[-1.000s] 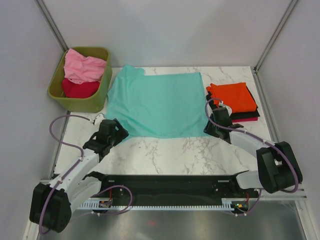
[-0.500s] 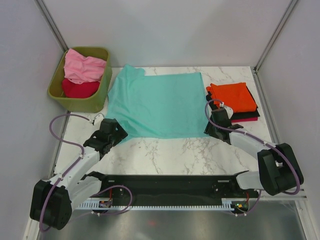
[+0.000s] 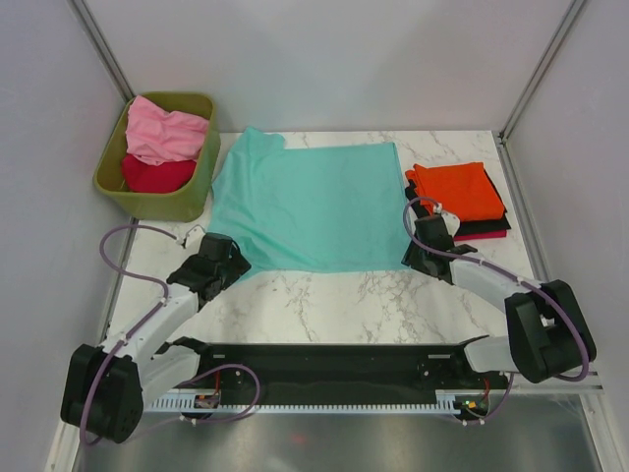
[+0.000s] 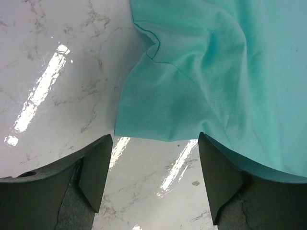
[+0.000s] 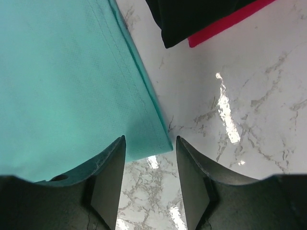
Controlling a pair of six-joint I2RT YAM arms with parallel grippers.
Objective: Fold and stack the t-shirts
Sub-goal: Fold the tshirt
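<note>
A teal t-shirt point(image 3: 310, 205) lies spread flat on the marble table. My left gripper point(image 3: 228, 258) is open at the shirt's near left corner; in the left wrist view the sleeve corner point(image 4: 163, 115) lies just ahead of the gap between my fingers point(image 4: 96, 167). My right gripper point(image 3: 415, 246) is open at the near right corner, and the hem corner point(image 5: 153, 139) reaches between its fingers point(image 5: 110, 172). A folded stack sits at the right: orange point(image 3: 460, 191) on top, black point(image 5: 192, 19) and crimson point(image 5: 225, 26) beneath. Pink point(image 3: 165, 131) and red point(image 3: 155, 174) shirts lie in the bin.
An olive-green bin point(image 3: 195, 192) stands at the back left, touching the teal shirt's left side. Grey enclosure walls and metal posts surround the table. A black rail point(image 3: 334, 359) runs along the near edge between the arm bases.
My left gripper has edged slightly down at the shirt's near left corner. My right gripper has shifted slightly toward the near right corner. The shirts have not moved.
</note>
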